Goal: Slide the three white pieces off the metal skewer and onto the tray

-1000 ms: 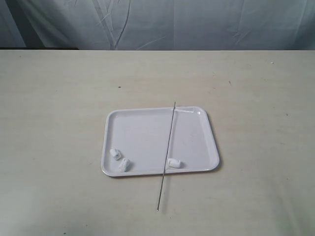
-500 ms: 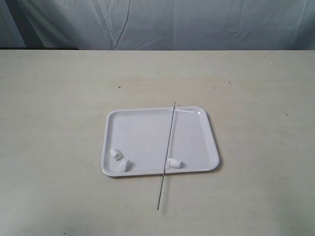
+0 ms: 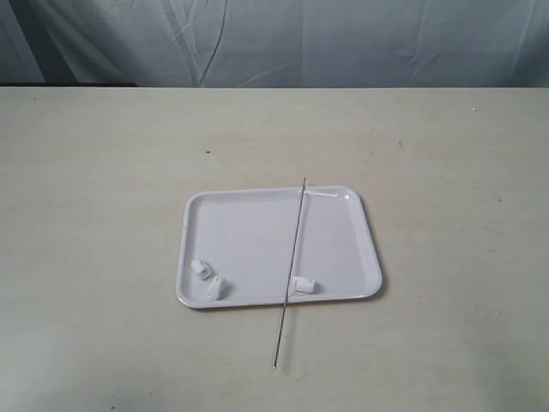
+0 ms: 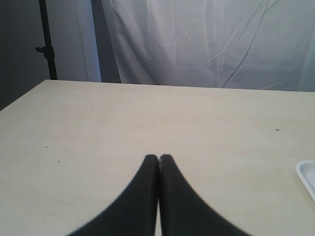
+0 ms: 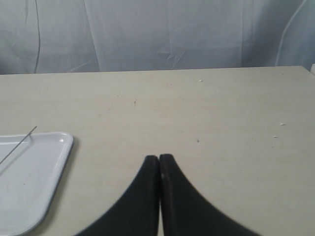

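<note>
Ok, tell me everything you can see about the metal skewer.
The metal skewer is a very thin, straight grey rod, wire-like and bare, with nothing threaded on it. It lies slightly slanted across the tray, crossing both long rims. Its far tip is just past the far rim, and its near end reaches well out over the table. One white piece sits right beside it on the tray; whether they touch I cannot tell. Nothing holds it.

Tray (image 3: pixel 249 232): white, flat, rounded corners.
Skewer (image 3: pixel 292 262): thin, bare, lying across tray from 12 to 6 o'clock, overhanging both rims.
Pieces (image 3: pixel 217 288): three white lumps on tray; two at 7 o'clock, one at 5, perhaps touching skewer.
</note>
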